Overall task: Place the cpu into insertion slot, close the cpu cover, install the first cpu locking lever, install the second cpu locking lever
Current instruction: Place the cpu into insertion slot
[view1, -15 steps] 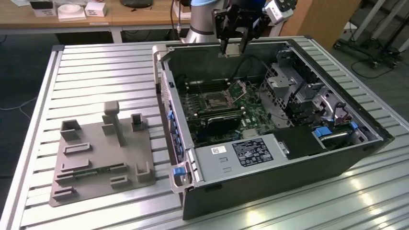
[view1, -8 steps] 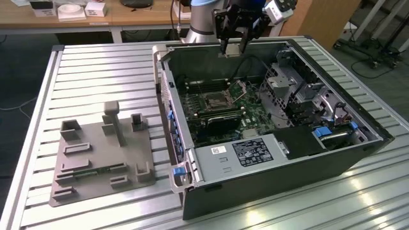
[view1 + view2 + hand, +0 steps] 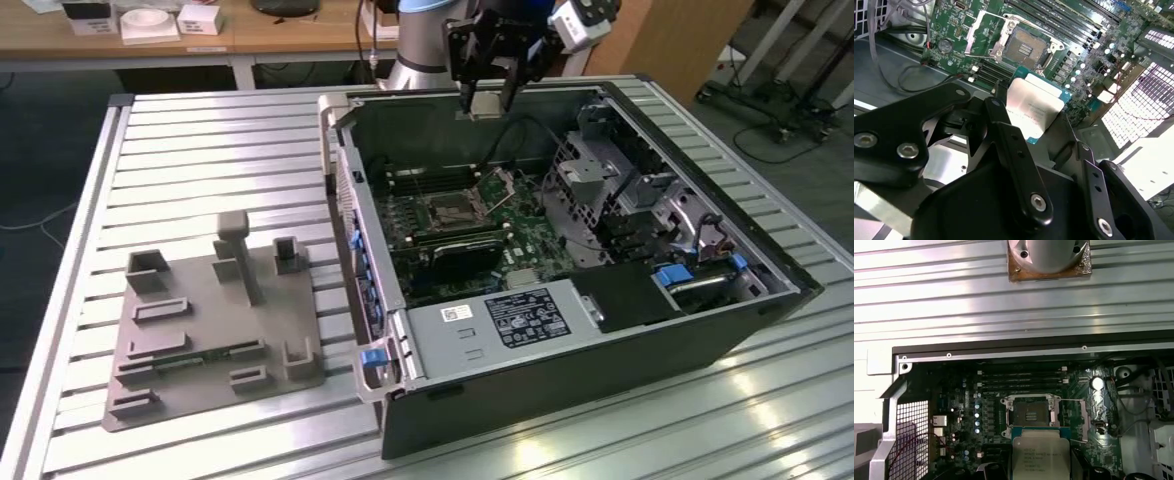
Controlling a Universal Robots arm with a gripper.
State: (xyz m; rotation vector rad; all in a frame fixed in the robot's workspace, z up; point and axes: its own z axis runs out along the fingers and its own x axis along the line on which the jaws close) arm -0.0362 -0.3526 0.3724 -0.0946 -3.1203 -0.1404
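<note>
First step in hand: the gripper (image 3: 483, 98) is clamped on the chip (image 3: 1035, 107) and hangs over the computer case (image 3: 561, 370), well apart from the socket (image 3: 1026, 48), whose cover (image 3: 973, 35) stands open. Seating it likely calls for squaring chip with socket.

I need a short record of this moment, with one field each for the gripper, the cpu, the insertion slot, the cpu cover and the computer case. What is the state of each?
gripper: shut on the cpu, above the open case
cpu: held in the air, not yet in the slot
insertion slot: empty, dark centre uncovered
cpu cover: swung open beside the slot
computer case: on its side on the metal table, interior exposed
</note>
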